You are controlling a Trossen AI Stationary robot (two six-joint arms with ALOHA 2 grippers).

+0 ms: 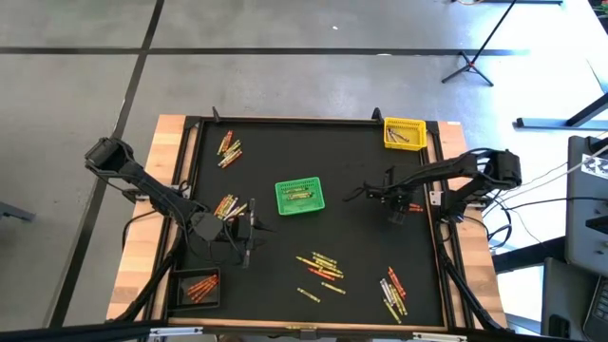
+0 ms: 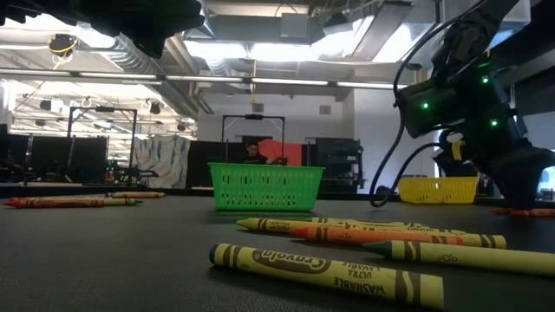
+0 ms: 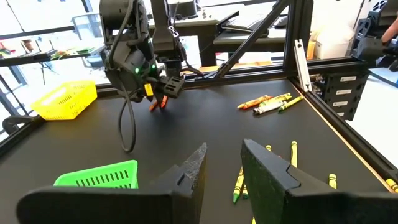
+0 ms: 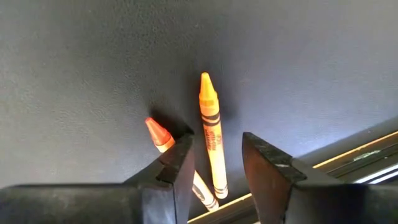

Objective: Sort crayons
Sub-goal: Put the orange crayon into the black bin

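Crayons (image 4: 211, 140) between right gripper (image 4: 214, 165) fingers, near edge

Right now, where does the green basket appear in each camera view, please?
High view: green basket at the mat's middle, between the two arms.
Low view: centre of the picture, behind the nearest crayons.
Left wrist view: bottom left corner.
Right wrist view: not in it.
Shared landmark: yellow basket.

— Where do the crayons (image 1: 321, 265) lie?
— Flat on the black mat, in loose clusters — red, orange, yellow, green. Some fill the baskets.
— Any on the right?
— A yellow-orange crayon (image 4: 211, 132) and an orange-red crayon (image 4: 158, 134), side by side.
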